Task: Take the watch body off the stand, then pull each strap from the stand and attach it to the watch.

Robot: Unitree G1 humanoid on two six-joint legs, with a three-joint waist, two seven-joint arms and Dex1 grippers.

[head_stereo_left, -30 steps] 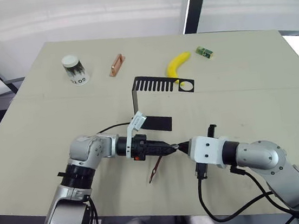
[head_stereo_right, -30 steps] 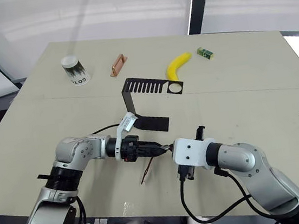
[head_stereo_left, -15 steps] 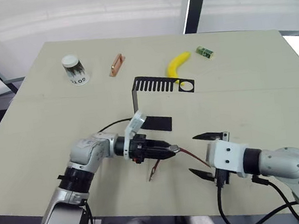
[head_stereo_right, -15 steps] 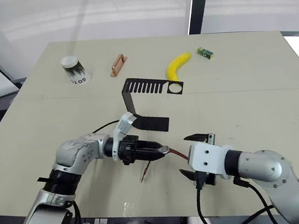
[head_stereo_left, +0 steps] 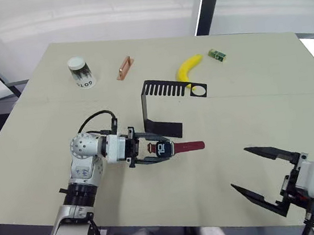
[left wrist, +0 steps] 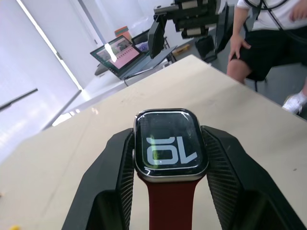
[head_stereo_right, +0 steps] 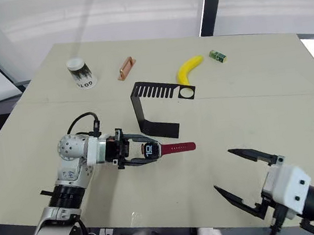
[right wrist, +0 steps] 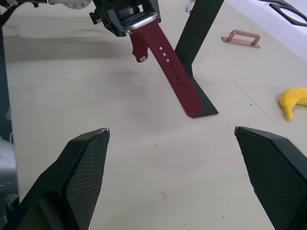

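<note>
The watch body (head_stereo_left: pixel 162 149), its black screen with pale marks facing up, sits between the two black fingers of my left gripper (head_stereo_left: pixel 166 148), which is shut on it (left wrist: pixel 170 143). A maroon strap (head_stereo_left: pixel 190 146) with a row of small holes runs from the body out to the right, over the table (right wrist: pixel 172 76). A second, shorter maroon strap (right wrist: pixel 138 47) hangs from the body's other end. The black stand (head_stereo_left: pixel 167 87) rises just behind the watch, its comb slots bare. My right gripper (head_stereo_left: pixel 239 169) hovers wide open near the table's front right, apart from the watch.
Along the far side stand a paper cup (head_stereo_left: pixel 80 72), a copper handle (head_stereo_left: pixel 123 68), a banana (head_stereo_left: pixel 188 68) and a small green box (head_stereo_left: pixel 216 55). The table's front edge (head_stereo_left: pixel 175 221) runs close below both grippers. A seated person (left wrist: pixel 268 33) shows beyond the table.
My right gripper has opened, let go of the strap and drawn back right toward the front edge. The left gripper has turned the watch screen-up, its long strap now stretching right.
</note>
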